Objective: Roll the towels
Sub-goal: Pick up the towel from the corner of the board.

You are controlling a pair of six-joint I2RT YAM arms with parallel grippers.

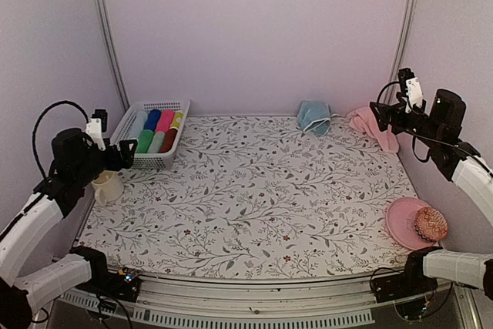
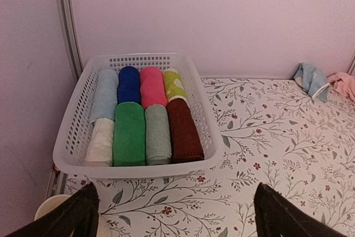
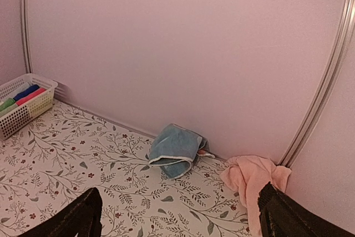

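The floral worktop (image 1: pixel 254 206) is walled on three sides, and its broad middle lies open. A white basket (image 1: pixel 158 103) of coloured rolls (image 2: pixel 128 137) stands in the far left corner, its long side running away from the arms. A pink plate (image 1: pixel 400 217) carrying a round patterned thing (image 1: pixel 431 224) sits at the near right edge. A pale cup (image 1: pixel 108 188) stands at the left edge, just near of the basket.

Both towels lie bunched against the back wall, close together but apart. The pink towel (image 3: pixel 252 178) fills the far right corner and trails toward the near right. The blue towel (image 3: pixel 176 151) is just left of it, a folded lump lying roughly along the wall.

The left pincer (image 2: pixel 176 203) is spread wide, above the worktop just near of the basket. The right pincer (image 3: pixel 180 215) is spread wide too, raised near the pink towel and touching neither.
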